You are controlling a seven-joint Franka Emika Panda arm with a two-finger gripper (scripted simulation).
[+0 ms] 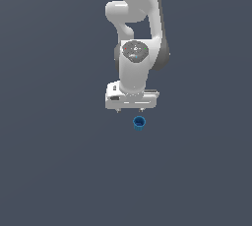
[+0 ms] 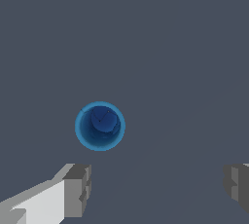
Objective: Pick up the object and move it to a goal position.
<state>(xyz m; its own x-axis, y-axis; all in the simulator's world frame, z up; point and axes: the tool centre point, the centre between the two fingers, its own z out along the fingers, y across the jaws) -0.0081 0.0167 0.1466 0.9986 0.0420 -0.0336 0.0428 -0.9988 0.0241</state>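
1. Exterior view: the claw [image 1: 130,110] hangs just above the blue cup [image 1: 139,122], which stands upright on the grey worktop [image 1: 54,171]. This looks like the approach step.
2. Wrist view: the claw's fingers [image 2: 78,189] are spread wide and hold nothing; the cup [image 2: 100,126] sits outside the gap. Next: centre over it, then descend.

the cup [image 1: 139,122] stands upright just below the spread fingers [image 2: 78,189] (untouched), slightly toward the exterior view's right.

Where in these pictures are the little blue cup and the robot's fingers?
blue cup [image 2: 100,126]: wrist view, on its hollow inside.
blue cup [image 1: 139,122]: exterior view, on its rim and wall.
fingers [image 2: 78,189]: wrist view, on one finger's grey pad; they stand wide apart.
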